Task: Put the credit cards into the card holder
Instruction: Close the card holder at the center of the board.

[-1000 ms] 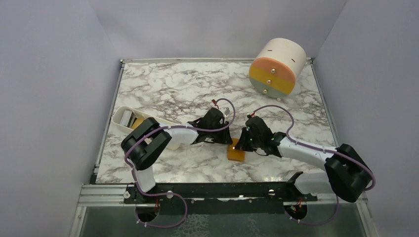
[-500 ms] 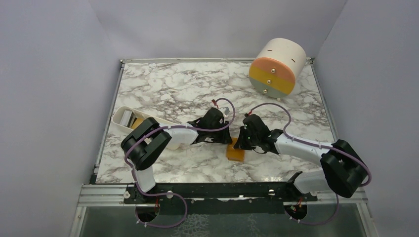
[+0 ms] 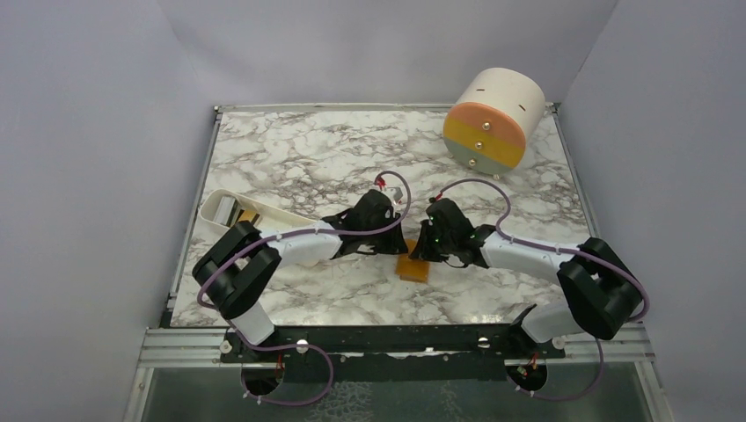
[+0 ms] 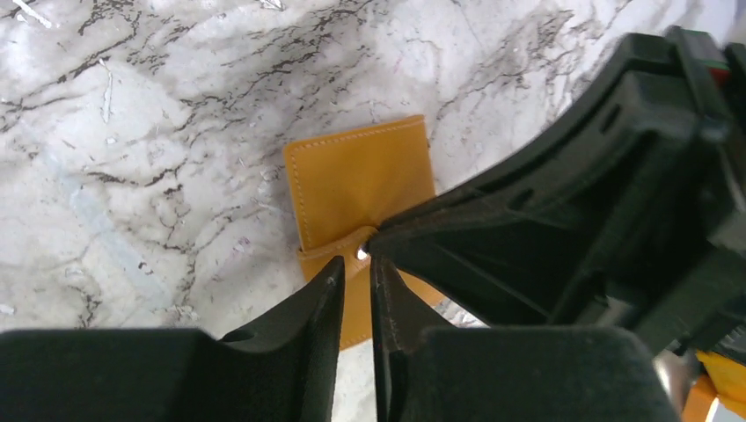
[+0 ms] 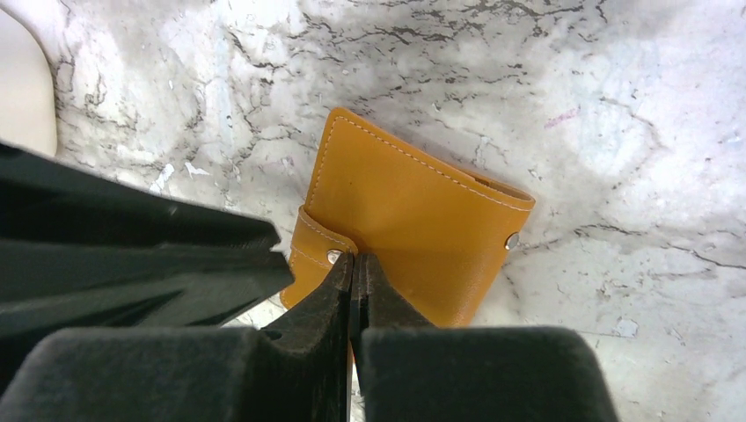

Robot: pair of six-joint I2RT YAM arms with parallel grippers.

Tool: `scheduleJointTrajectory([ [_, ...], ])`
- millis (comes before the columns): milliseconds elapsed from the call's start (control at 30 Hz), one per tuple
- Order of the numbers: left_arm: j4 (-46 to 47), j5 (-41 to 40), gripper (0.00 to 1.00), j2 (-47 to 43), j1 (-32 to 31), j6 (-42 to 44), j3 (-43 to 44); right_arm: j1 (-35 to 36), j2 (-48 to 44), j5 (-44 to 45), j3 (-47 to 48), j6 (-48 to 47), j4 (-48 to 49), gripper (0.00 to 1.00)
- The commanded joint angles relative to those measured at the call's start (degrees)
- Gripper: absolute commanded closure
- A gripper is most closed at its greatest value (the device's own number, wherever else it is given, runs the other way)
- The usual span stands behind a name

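Grey walls box in a marble tabletop [image 3: 290, 149]. The card holder [image 4: 361, 176] lies folded shut just ahead of both sets of fingertips, which meet at its snap strap [image 5: 317, 242]. The left gripper [image 4: 356, 281] stands a slit apart, empty; the right gripper [image 5: 353, 264] is pressed closed beside the stud [image 5: 332, 256]. I'd pin the cover and peel the strap up gently. Whether the right tips catch any leather is hidden, and the credit cards [image 3: 247, 216] are mere slivers in the white tray [image 3: 215, 220].

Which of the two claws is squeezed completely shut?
The right gripper: its fingers press together with no gap, tips resting at the card holder. The left gripper shows a narrow slit between its fingers.
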Motion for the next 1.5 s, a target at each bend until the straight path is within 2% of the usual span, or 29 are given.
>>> scheduleJointTrajectory([
  [0,1.72,0.64,0.82,-4.08,-0.41,-2.73,-3.15,0.09,3.93,2.32,-2.33,-1.13,-3.83,0.99],
  [267,8.58,3.58,0.92,-0.24,-0.36,-4.04,-4.72,0.11,3.76,2.4,-3.16,-1.25,-3.28,0.99],
  [700,8.38,0.03,0.98,4.22,0.58,-3.4,-2.85,0.15,3.42,1.11,-5.73,-1.04,0.4,0.99],
  [1267,-11.54,-9.99,1.0,11.92,0.55,2.31,6.05,0.09,6.52,-0.58,-8.93,0.42,3.2,0.99],
  [1467,-9.93,-6.01,0.99,9.67,0.46,1.34,5.67,0.09,3.68,0.64,-6.67,-0.44,1.35,0.99],
])
